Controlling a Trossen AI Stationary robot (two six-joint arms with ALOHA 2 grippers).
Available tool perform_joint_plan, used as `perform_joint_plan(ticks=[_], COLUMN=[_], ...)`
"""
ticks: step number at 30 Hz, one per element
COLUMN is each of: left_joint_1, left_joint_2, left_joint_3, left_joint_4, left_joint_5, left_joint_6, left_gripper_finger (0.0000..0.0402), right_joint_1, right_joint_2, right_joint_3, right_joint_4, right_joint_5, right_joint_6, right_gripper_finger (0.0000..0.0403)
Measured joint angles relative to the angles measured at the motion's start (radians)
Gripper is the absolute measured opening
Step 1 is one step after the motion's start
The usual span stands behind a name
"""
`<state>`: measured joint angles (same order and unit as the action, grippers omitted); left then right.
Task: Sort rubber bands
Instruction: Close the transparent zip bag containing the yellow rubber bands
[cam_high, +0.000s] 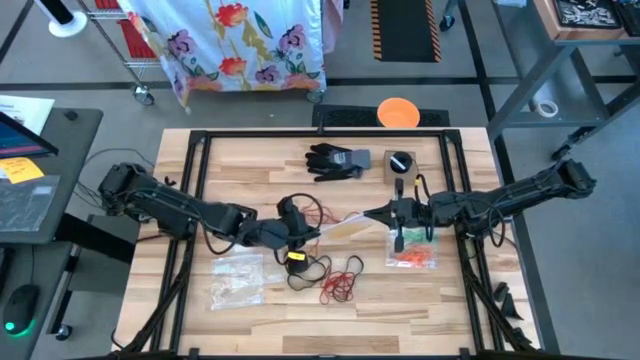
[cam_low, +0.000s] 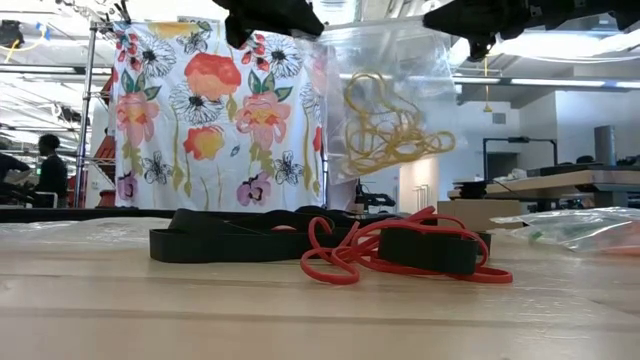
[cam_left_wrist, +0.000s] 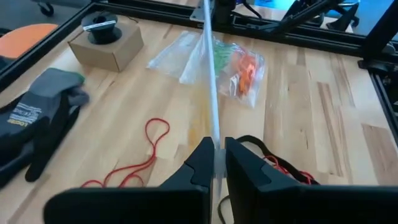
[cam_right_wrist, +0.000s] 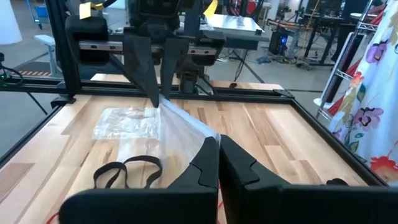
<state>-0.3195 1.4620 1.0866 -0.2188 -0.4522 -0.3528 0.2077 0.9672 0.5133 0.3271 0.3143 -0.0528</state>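
Both arms are stretched inward over the table, their grippers closed and facing one another.

The left arm (cam_high: 170, 205) is extended from the left side toward the middle, and its left gripper (cam_high: 318, 232) is seen pinched tight on the edge of a clear bag (cam_low: 385, 100), the two dark fingers (cam_left_wrist: 200, 163) pressed together with only the thin film between them. The right arm (cam_high: 510, 193) is reached in from the opposite side, and the right gripper (cam_high: 372, 214) is clamped on the other edge of the same bag, just across from the left gripper, fingertips pointed at it. The right wrist is held nearly level and the left slants downward, both above the tabletop.
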Motion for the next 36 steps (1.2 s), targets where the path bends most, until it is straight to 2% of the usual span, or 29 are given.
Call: perform_joint_plan(ticks=[7,10,15,19,25,31,36], left_joint_1=[-0.011,-0.012,0.008,0.018,0.019,0.022,0.022], left_joint_2=[0.001,0.002,0.002,0.002,0.002,0.002,0.002], left_joint_3=[-0.001,-0.003,-0.003,-0.003,-0.003,-0.003,-0.003], left_joint_4=[0.009,0.053,0.079,0.062,0.05,0.057,0.057], left_joint_5=[-0.015,-0.021,-0.024,-0.026,-0.014,0.06,0.064], left_joint_6=[-0.01,0.032,0.03,-0.017,-0.011,-0.007,0.013], left_gripper_finger=[0.0014,0.0014,0.0014,0.0014,0.0014,0.0014,0.0014], right_joint_1=[-0.001,-0.001,-0.002,-0.008,-0.031,-0.048,-0.053], right_joint_2=[0.0,0.001,-0.002,-0.003,0.027,0.186,0.355], right_joint_3=[0.0,0.0,0.0,0.017,0.197,0.444,0.604], right_joint_4=[0.001,0.036,0.167,0.245,-0.128,-0.524,-0.705], right_joint_5=[-0.023,-0.043,-0.047,-0.065,-0.232,-0.238,-0.233], right_joint_6=[0.007,-0.01,-0.109,-0.114,-0.113,-0.101,-0.045], right_gripper_finger=[0.0,0.0006,0.0047,0.0075,0.0126,0.0196,0.021])
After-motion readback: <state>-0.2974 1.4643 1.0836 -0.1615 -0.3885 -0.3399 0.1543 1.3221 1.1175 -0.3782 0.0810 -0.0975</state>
